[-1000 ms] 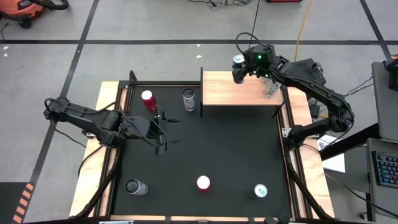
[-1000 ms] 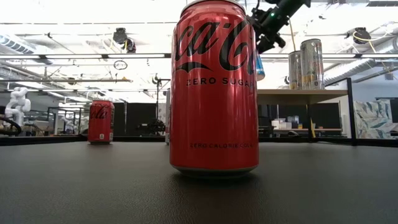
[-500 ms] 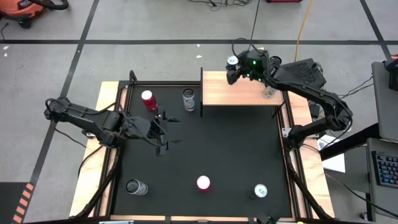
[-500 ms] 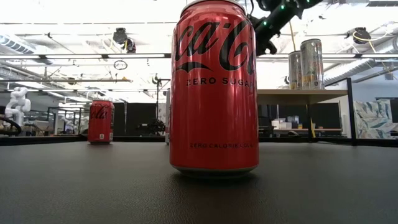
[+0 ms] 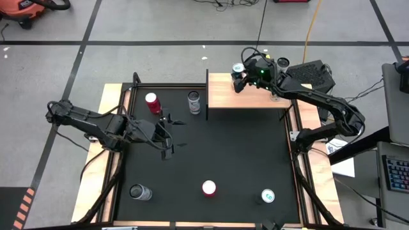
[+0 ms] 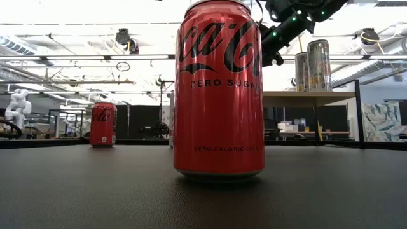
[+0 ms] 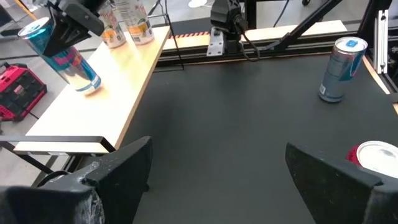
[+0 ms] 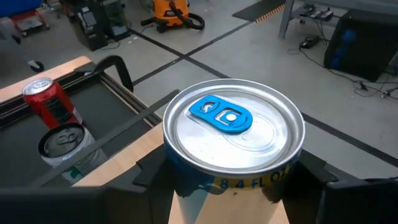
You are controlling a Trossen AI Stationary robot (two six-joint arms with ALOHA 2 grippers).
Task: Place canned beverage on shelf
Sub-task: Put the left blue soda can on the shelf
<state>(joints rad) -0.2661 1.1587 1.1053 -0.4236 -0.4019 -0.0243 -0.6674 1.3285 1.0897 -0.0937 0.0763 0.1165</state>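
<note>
The right gripper has its two dark fingers pinched on the sides of a blue canned beverage, silver-topped with a blue pull tab; the jaws are about half spread, filled by the can's body. From the left wrist the same can is seen tilted, its base touching or just above the pale-wood shelf, gripped near its top. In the high view that gripper sits over the shelf's far edge, at about 1 o'clock from the table's middle, and the can's top shows just at its 9 o'clock side. Other cans stand farther along the shelf, near the right arm's forearm; in the low view two tall silver ones stand upright on the board.

The left gripper waits at about 9 o'clock over the black table, jaws spread wide and holding nothing, its fingers apart and clear of any can.

On the table, a red can stands at about 11 o'clock, and a silver can is near it, just beside the shelf's black upright. Along the near edge stand a silver can at 7 o'clock, a red cola can at 6 o'clock, which fills the low view, and a blue-and-silver can at 5 o'clock.
</note>
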